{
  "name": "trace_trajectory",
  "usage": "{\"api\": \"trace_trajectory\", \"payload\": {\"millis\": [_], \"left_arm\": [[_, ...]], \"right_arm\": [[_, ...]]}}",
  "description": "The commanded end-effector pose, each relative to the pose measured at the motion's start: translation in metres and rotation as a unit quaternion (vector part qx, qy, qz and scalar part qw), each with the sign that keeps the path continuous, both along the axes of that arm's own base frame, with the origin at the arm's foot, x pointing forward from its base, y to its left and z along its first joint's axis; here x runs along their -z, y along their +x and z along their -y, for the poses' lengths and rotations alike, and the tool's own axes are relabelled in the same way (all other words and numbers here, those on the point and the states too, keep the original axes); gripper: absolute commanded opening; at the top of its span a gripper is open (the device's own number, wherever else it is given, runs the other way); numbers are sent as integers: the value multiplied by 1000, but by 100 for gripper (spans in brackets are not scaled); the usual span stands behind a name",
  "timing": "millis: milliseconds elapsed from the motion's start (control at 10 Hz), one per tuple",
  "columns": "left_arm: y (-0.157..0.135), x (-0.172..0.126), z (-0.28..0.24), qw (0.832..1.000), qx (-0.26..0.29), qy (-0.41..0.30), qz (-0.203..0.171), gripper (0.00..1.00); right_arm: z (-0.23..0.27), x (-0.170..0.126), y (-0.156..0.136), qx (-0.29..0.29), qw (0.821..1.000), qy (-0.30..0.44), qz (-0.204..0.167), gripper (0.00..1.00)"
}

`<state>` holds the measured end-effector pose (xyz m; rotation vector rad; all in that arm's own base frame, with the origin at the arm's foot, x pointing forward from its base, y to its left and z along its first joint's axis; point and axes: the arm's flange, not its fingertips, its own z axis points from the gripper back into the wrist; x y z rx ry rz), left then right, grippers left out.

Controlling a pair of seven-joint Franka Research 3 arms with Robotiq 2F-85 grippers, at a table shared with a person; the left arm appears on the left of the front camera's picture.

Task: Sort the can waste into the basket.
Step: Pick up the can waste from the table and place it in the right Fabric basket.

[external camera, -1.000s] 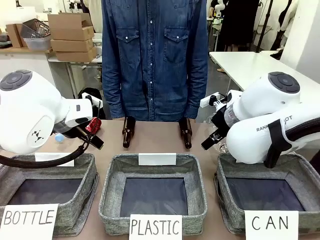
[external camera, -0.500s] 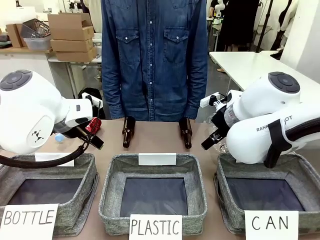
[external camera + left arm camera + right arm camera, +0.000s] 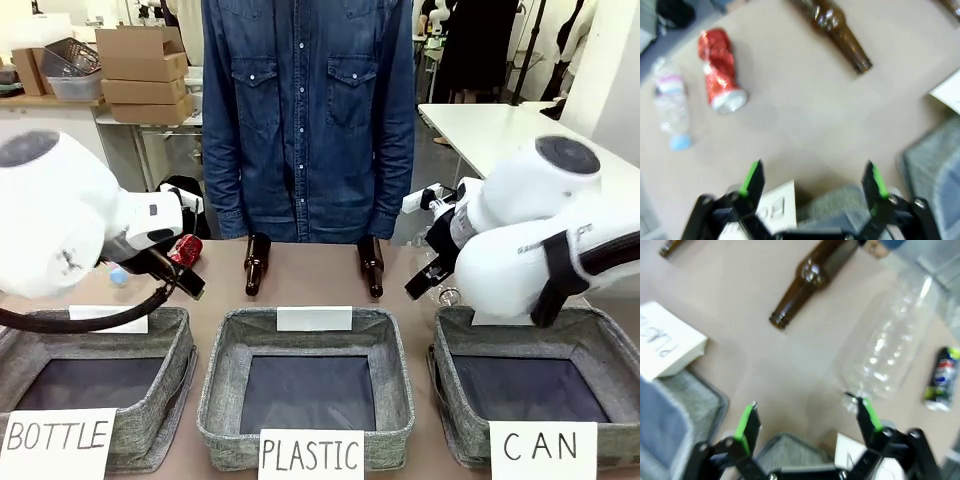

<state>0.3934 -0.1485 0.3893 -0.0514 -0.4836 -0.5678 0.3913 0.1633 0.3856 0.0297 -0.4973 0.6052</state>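
Observation:
A crushed red can (image 3: 718,69) lies on the tan table, seen ahead and to the left in the left wrist view; its red end (image 3: 184,251) peeks out beside the left arm in the front view. My left gripper (image 3: 812,181) is open above the table, with nothing between its fingers. A dark blue can (image 3: 941,379) lies at the right edge of the right wrist view. My right gripper (image 3: 807,425) is open and empty, over the rim of the grey basket signed "CAN" (image 3: 452,345).
Two brown glass bottles (image 3: 257,264) (image 3: 372,266) lie mid-table in front of a person in a denim shirt (image 3: 310,110). Clear plastic bottles (image 3: 671,107) (image 3: 890,347) lie by each can. Baskets signed "BOTTLE" (image 3: 180,330) and "PLASTIC" (image 3: 225,345) stand left and centre.
Both arms have started to move and are blurred; the left arm has shifted slightly left and the right arm slightly up. The cans and bottles have stayed put.

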Motion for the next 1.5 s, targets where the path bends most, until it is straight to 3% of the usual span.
{"api": "trace_trajectory", "payload": {"millis": [0,200,300,400,500,600,700,800,900,1000,1100,1200,1300,1400], "left_arm": [[-59,-86,-16,999,-16,-16,-32,100],[-130,-136,-9,997,24,-9,73,100],[-150,-142,1,993,29,9,111,100],[-148,-137,12,989,39,49,134,100],[-110,-165,3,997,24,-1,70,100],[-110,-165,3,997,24,-1,70,100],[-141,-187,16,992,41,21,113,100],[-140,-192,3,992,83,-53,80,100],[-138,-193,-25,986,107,-126,31,100],[-134,-188,-57,967,144,-211,-11,100],[-130,-177,-87,951,155,-266,-29,100],[-128,-170,-109,917,170,-359,-35,100],[-128,-163,-132,874,169,-455,-20,100],[-124,-162,-122,832,162,-530,0,100]], "right_arm": [[5,-84,-37,14,999,27,-38,100],[16,-137,-91,-19,997,23,64,100],[13,-148,-115,-25,993,13,112,100],[9,-145,-122,-33,990,-6,137,100],[9,-155,-84,-14,997,22,66,100],[6,-180,-106,-27,994,15,109,100],[2,-175,-101,-31,995,20,90,100],[16,-182,-99,-22,994,95,53,100],[40,-190,-95,15,978,207,-21,100],[69,-192,-93,26,945,313,-96,100],[98,-189,-92,52,910,388,-135,100],[126,-187,-94,77,876,452,-147,100],[144,-185,-98,85,856,489,-146,100],[160,-183,-100,100,838,517,-141,100]]}}
